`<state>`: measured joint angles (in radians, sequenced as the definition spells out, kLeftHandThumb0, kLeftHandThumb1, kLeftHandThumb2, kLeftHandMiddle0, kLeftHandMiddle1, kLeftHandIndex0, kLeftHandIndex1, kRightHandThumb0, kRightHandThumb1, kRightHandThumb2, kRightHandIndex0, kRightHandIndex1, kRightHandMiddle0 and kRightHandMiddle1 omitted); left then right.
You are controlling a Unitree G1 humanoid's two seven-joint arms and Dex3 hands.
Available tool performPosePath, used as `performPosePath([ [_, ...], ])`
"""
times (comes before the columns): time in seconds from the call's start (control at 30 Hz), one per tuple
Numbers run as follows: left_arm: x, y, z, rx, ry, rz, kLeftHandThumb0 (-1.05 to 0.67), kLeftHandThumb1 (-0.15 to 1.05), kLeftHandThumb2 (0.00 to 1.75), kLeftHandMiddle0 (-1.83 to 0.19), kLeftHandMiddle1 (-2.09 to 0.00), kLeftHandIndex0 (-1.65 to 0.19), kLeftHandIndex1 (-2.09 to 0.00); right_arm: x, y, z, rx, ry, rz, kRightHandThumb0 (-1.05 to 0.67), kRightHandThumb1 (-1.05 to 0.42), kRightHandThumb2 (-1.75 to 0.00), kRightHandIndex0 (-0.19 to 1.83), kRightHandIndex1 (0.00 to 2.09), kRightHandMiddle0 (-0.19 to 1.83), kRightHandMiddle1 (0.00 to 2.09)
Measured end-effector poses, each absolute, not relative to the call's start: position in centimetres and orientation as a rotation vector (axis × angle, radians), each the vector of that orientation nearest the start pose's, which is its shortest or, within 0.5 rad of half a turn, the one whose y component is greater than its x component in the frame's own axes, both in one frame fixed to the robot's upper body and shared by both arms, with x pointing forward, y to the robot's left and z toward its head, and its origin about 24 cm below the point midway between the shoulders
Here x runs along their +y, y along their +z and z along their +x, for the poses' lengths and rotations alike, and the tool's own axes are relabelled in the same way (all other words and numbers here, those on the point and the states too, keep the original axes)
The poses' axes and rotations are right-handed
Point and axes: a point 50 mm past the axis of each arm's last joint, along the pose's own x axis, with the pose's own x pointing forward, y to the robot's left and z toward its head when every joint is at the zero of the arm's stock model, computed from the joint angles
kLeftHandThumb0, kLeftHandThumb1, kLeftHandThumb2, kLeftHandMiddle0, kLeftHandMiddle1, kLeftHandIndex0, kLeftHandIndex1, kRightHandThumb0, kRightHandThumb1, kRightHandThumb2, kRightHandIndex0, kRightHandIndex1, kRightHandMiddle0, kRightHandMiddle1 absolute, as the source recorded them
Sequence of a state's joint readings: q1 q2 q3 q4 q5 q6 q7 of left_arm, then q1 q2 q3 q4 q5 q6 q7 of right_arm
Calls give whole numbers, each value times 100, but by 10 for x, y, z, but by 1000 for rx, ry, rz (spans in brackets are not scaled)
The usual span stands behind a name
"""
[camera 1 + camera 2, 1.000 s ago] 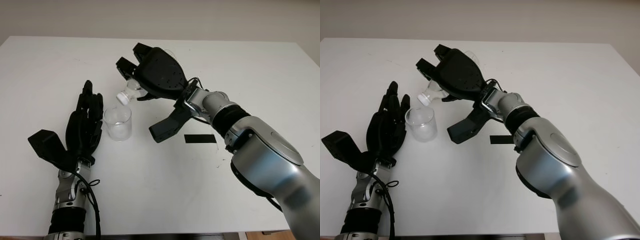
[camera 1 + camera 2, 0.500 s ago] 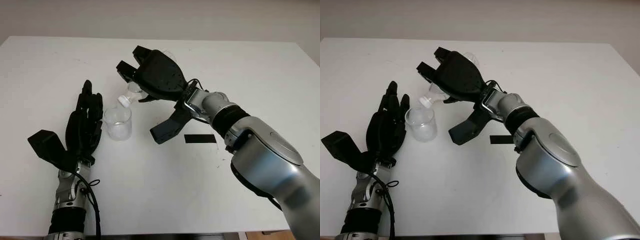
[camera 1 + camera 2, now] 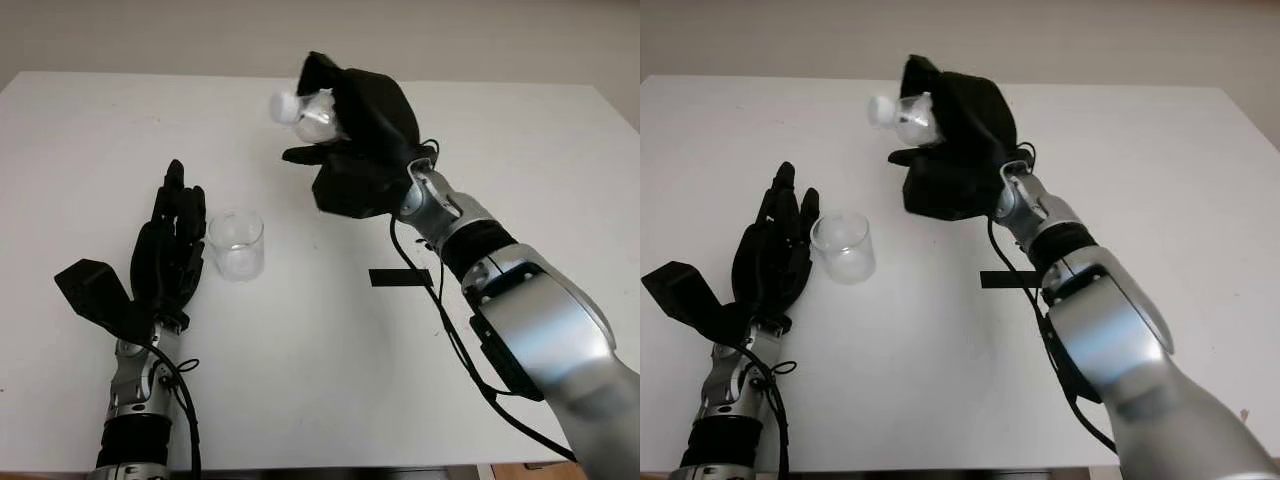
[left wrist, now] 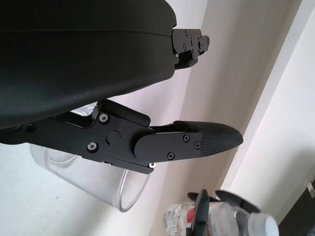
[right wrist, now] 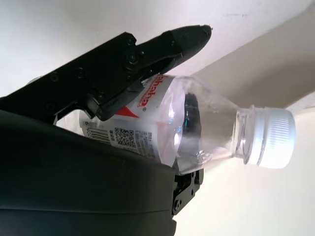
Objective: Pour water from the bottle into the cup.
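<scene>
left eye view: one white table (image 3: pixel 120 120) carries one clear cup (image 3: pixel 236 245), one strip of black tape (image 3: pixel 400 277) and two black hands. the right hand (image 3: pixel 352 130) is raised above the table, beyond and to the right of the cup, its fingers clamped round one clear bottle (image 3: pixel 312 112) whose white cap (image 3: pixel 282 104) points left. the left hand (image 3: pixel 172 250) stands just left of the cup, holding nothing; whether it touches the glass cannot be told here.

right eye view: the same count: one cup, one bottle, one tape strip, two hands. the bottle is well apart from the cup, higher and farther back.

left wrist view: the left hand's shell and one finger (image 4: pixel 197 140) reach past the cup's rim, very near the glass, with contact unclear. the capped bottle appears beyond, lying roughly sideways.

right wrist view: this adds what the head views lack: the bottle's red and white label (image 5: pixel 147 101) with a printed code. one finger (image 5: pixel 147 54) presses along the label side, the shell backs the other side, and the cap is screwed on.
</scene>
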<state>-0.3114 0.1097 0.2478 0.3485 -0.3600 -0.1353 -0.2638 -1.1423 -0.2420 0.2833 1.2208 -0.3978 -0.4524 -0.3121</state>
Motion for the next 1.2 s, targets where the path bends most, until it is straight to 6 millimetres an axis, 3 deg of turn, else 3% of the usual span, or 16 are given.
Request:
performPosePath([
  [0.33,205,68,307,-164,-66,-281,-73,105,42,10,-5,9,-5,-144,163,403,-257,131,-393,-41,-105,-38,132,209,106,209],
  [0.57,205,67,306,-155,-68,-282,-73,105,43,9,-6,9,-6,-154,148,374,-92,189,-109,-40,-105,-38,149,209,106,209],
  [0.77,204,66,306,-147,-79,-284,-72,105,45,9,-5,11,-4,-164,159,341,-3,201,49,-38,-105,-40,140,209,96,209],
  [0.9,204,67,306,-146,-92,-288,-72,105,45,10,-5,12,-4,-172,168,326,-2,194,103,-40,-105,-38,144,209,99,209],
  [1.0,204,68,305,-148,-95,-288,-72,105,45,10,-5,12,-4,-174,162,321,53,154,114,-40,-105,-37,137,209,92,209],
  [1.2,204,66,303,-136,-92,-294,-72,105,45,11,-5,12,-5,-176,152,319,86,122,103,-39,-105,-39,142,209,97,209],
])
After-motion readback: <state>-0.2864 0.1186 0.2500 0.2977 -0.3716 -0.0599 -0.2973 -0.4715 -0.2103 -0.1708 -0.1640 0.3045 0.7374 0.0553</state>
